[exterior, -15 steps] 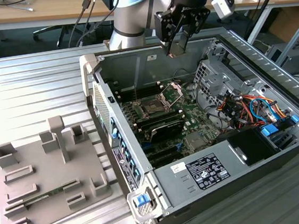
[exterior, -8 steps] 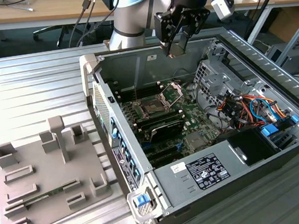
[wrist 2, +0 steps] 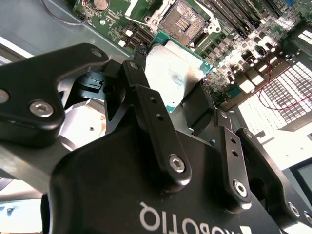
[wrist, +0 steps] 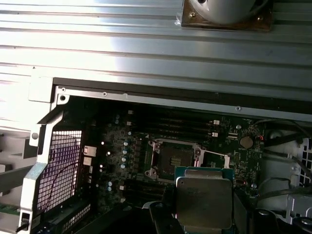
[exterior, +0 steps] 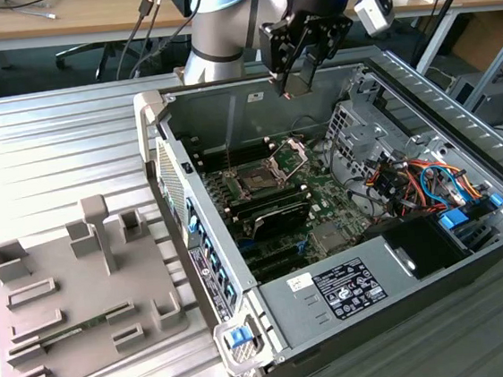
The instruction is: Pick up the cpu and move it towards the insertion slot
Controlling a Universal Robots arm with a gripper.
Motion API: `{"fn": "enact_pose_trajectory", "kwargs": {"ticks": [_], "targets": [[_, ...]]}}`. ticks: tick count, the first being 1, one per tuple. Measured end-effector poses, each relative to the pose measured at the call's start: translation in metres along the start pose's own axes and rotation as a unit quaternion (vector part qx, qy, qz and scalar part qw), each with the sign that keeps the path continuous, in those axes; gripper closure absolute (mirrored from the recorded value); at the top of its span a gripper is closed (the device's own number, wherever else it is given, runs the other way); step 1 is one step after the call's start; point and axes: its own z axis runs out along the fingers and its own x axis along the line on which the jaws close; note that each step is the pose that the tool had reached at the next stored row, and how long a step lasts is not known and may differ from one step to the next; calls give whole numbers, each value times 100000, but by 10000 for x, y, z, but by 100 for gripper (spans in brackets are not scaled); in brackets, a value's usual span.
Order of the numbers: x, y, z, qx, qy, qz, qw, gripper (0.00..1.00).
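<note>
We see the black two-fingered gripper (wrist 2: 168,105) pinching the small square cpu with its pale silver metal top (wrist 2: 170,73) between its fingers (wrist 2: 146,105), the chip held by its edges and tilted in the second wrist view, its green rim showing along one side. In the first wrist view the same cpu (wrist: 203,202) hangs just beside the square dark insertion slot with its silver metal frame (wrist: 173,157), close to it but clear of it, not yet seated. In the second wrist view the insertion slot (wrist 2: 181,18) lies just past the chip's far edge, its dark pin field exposed. In the exterior view the gripper (exterior: 297,77) hovers above the open grey metal computer case (exterior: 352,290), over the case's far wall, and we see the insertion slot (exterior: 257,182) lower down on the green motherboard (exterior: 325,201) with its hinged metal plate (exterior: 289,156) raised on the side nearer the gripper. Near the case's corner on the exterior view's right lie bundled orange and blue cables (exterior: 426,184). Beside the case, on the ribbed metal table (exterior: 49,147) toward the exterior view's left, rests a flat grey tray with raised blocks (exterior: 74,302); a long thin green memory stick (exterior: 64,335) lies in it.
</note>
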Motion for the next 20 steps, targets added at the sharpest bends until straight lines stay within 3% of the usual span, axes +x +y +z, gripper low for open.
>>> {"fn": "enact_pose_trajectory", "kwargs": {"ticks": [20], "targets": [[0, -2, 47, -1, -1, 0, 100000, 45]]}}
